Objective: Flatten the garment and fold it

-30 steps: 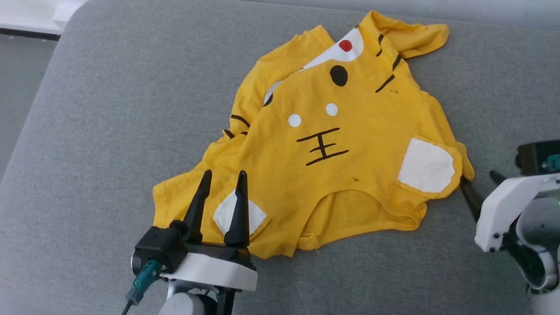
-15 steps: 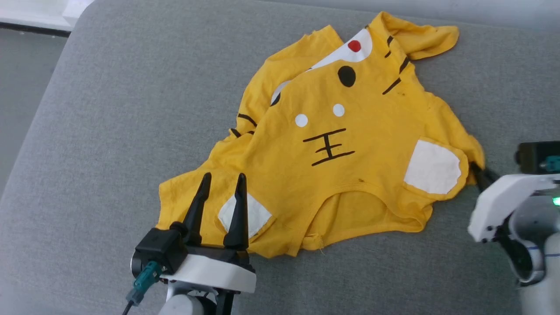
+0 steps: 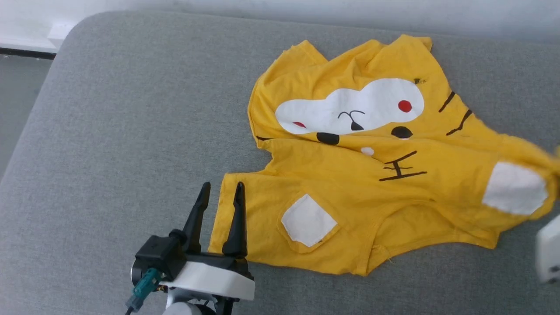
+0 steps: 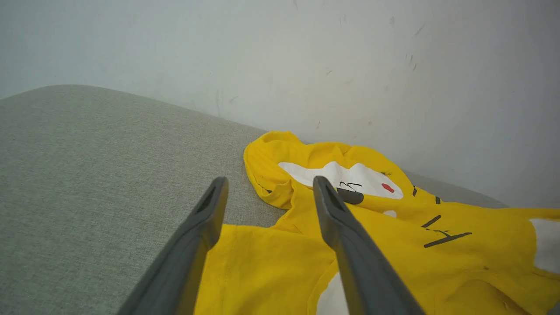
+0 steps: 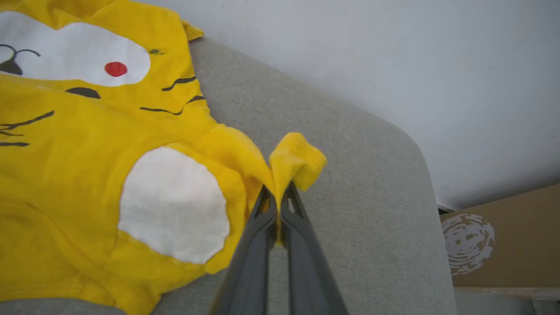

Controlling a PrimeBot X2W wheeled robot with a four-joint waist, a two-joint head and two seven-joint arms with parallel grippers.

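Yellow soft cartoon-face T-shirt (image 3: 350,183) on grey fabric cushion (image 3: 131,131); right gripper (image 5: 276,192) pinches its sleeve, left gripper (image 3: 222,188) gapes at lower left.

The T-shirt (image 3: 332,175) is bright yellow. A white band across it carries two red dots and a thin black nose line. Around the band are black ovals, small white dots, black strokes and short black whisker lines. Each sleeve bears a plain white patch. The cushion (image 3: 131,131) is a flecked mid grey, and the wall (image 4: 306,52) is a pale, scuffed grey-white. The left gripper (image 3: 222,186) has black fingers (image 3: 237,223), a white body and a teal plug (image 3: 146,280). The right gripper (image 5: 278,192) has dark grey fingers (image 5: 251,262). The cardboard box (image 5: 516,227) is brown with a white swirl print.
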